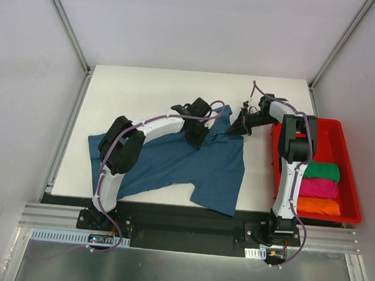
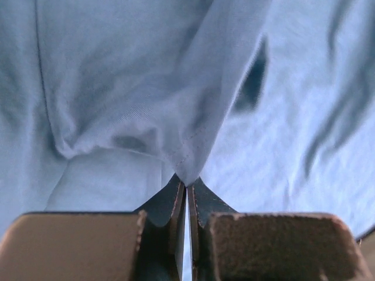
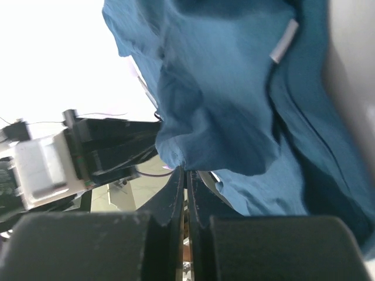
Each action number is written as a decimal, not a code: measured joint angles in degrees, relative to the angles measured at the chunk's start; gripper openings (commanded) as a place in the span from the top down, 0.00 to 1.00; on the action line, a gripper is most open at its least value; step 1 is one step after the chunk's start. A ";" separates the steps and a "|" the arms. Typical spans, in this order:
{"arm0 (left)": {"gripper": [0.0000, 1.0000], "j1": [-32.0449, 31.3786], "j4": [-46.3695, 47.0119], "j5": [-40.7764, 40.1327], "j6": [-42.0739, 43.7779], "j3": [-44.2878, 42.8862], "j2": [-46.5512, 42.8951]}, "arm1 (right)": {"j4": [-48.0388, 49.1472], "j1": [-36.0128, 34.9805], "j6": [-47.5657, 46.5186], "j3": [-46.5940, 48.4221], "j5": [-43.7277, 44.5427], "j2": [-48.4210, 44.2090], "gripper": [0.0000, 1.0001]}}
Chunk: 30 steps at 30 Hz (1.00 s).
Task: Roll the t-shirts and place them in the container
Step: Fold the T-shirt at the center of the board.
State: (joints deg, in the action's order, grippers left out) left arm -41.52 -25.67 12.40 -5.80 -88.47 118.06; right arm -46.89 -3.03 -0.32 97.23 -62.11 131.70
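On the white bench [image 1: 146,93], a dark teal-blue soft cloth t-shirt [image 1: 173,168] lies spread but rumpled, from the centre down toward six o'clock. Both arms reach to its far edge, at about one o'clock of the cloth.

The left hand [image 1: 199,136] is pinched tight on a raised fold of the shirt. Its wrist view shows the fabric peaked between the closed jaws. The right hand [image 1: 240,127], just toward three o'clock of it, is likewise clamped on a tuck of fabric near the collar, where a small white neck label [image 3: 283,41] shows.

At three o'clock on the bench, a red plastic tray [image 1: 341,134] holds a green roll [image 1: 321,171], a magenta roll [image 1: 319,187] and an orange roll [image 1: 318,206], far to near.

This looks like the straightening step: the shirt is gripped but not yet flat enough to roll. The next move likely calls for the left hand to open and let go of its fold.
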 measured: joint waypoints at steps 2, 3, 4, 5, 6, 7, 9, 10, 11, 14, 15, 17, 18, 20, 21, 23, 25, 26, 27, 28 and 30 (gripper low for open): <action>1.00 0.17 -4.33 1.03 2.69 -2.69 0.02 | -0.74 0.31 -0.90 -1.18 0.26 -0.17 0.99; 1.00 0.33 -5.44 1.25 3.61 -3.82 0.02 | -1.07 0.46 -1.25 -1.62 0.39 -0.28 0.99; 1.00 0.35 -6.60 1.64 4.57 -5.22 0.02 | -1.49 0.63 -1.64 -2.19 0.46 -0.35 0.99; 1.00 0.35 -7.43 2.12 5.53 -6.36 0.02 | -1.86 0.81 -1.99 -2.71 0.63 -0.44 0.99; 1.00 0.37 -8.24 2.38 6.49 -7.26 0.02 | -2.21 0.92 -2.38 -3.17 0.85 -0.57 0.99; 1.00 0.37 -9.09 2.64 7.34 -7.93 0.02 | -2.64 0.94 -2.78 -3.45 1.14 -0.70 0.99; 1.00 0.37 -11.63 3.87 9.31 -8.90 0.02 | -3.32 1.03 -3.52 -4.00 1.70 -1.11 0.99; 1.00 0.37 -13.16 4.24 10.14 -9.35 0.04 | -3.80 1.05 -4.00 -4.28 2.05 -1.44 0.99; 1.00 0.37 -15.43 5.16 11.30 -10.23 0.26 | -4.33 1.07 -4.48 -4.48 2.40 -1.77 0.99; 1.00 0.35 -22.03 7.74 15.23 -14.08 2.19 | -5.29 1.07 -5.64 -5.51 3.39 -3.28 0.99; 1.00 0.35 -23.39 8.37 16.35 -14.78 2.75 | -5.55 1.07 -5.99 -5.88 3.56 -3.82 0.99; 1.00 0.33 -26.51 9.64 19.15 -15.89 4.35 | -6.16 1.07 -6.54 -6.45 4.04 -4.79 0.99; 1.00 0.33 -27.78 10.01 20.46 -16.13 5.07 | -6.36 1.07 -6.80 -6.58 4.35 -5.09 0.99; 1.00 0.33 -30.01 10.36 22.51 -16.17 6.27 | -7.15 1.05 -7.76 -6.62 5.33 -5.53 0.99; 1.00 0.33 -30.97 10.54 23.32 -16.17 6.58 | -7.34 1.05 -8.15 -6.71 5.92 -5.66 0.99; 1.00 0.33 -32.85 10.93 24.85 -16.20 7.21 | -7.65 1.05 -9.05 -7.54 7.15 -6.08 0.99; 0.94 0.33 -34.05 11.08 25.99 -16.31 7.48 | -8.07 1.05 -9.66 -8.83 7.93 -6.54 0.99; 0.90 0.33 -34.49 11.04 26.16 -16.41 7.52 | -8.31 1.01 -9.88 -9.42 8.17 -6.69 0.99; 0.85 0.33 -34.71 11.04 25.99 -16.52 7.52 | -8.55 0.92 -10.05 -9.88 8.33 -6.73 0.99; 0.79 0.39 -34.73 11.15 25.40 -16.55 7.50 | -8.68 0.87 -10.14 -10.12 8.44 -6.73 0.99; 0.76 0.74 -33.62 11.39 22.67 -15.50 7.15 | -8.90 0.81 -10.36 -10.38 8.63 -6.73 0.99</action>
State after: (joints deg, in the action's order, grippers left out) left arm -40.77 -59.29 23.79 16.86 -103.96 125.21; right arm -55.79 -2.22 -10.68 86.85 -53.47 124.97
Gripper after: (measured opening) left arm 0.194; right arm 0.018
